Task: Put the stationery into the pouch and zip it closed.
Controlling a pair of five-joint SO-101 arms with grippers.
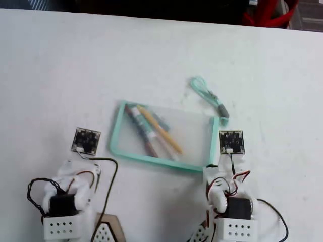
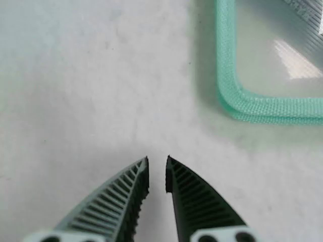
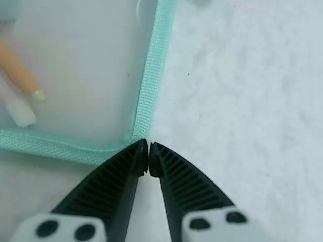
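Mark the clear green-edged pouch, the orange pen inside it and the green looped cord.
clear green-edged pouch (image 1: 115, 132): high view, edging on the side away from the cord.
orange pen (image 1: 160, 129): high view, mid-barrel.
green looped cord (image 1: 222, 111): high view, its grey end piece.

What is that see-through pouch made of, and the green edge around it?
The pouch has a panel that looks like soft clear plastic with a glossy finish: the pens show through it, and light glints off it in the left wrist view. The green edging looks like matt woven fabric tape, probably synthetic: a fine mesh weave shows close up.
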